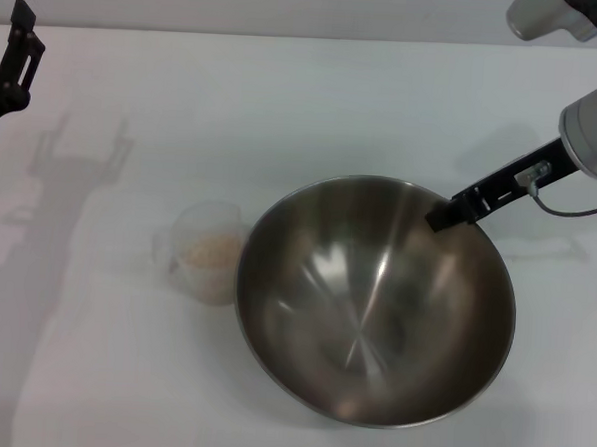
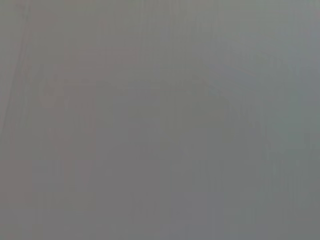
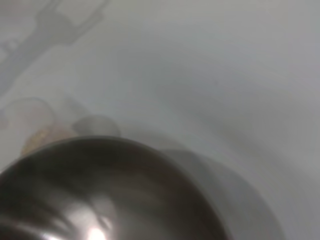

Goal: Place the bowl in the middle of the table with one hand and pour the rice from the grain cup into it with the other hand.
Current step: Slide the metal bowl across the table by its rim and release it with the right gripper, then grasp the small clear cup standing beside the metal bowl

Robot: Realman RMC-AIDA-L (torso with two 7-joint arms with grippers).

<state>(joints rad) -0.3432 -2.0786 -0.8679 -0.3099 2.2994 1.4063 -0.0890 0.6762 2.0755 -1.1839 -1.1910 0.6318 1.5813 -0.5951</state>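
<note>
The steel bowl (image 1: 375,298) sits right of the table's (image 1: 285,93) middle, level, with its inside empty. My right gripper (image 1: 441,216) is starting to open at the bowl's far right rim. The bowl's rim and inside fill the lower part of the right wrist view (image 3: 100,190). The clear grain cup (image 1: 205,251) stands upright just left of the bowl and holds beige rice (image 1: 213,249). It also shows in the right wrist view (image 3: 37,132). My left gripper (image 1: 26,39) is open and empty, raised at the far left, well away from the cup.
The white table stretches bare around the bowl and cup. The left arm's shadow (image 1: 76,162) falls on the table left of the cup. The left wrist view shows only a plain grey surface.
</note>
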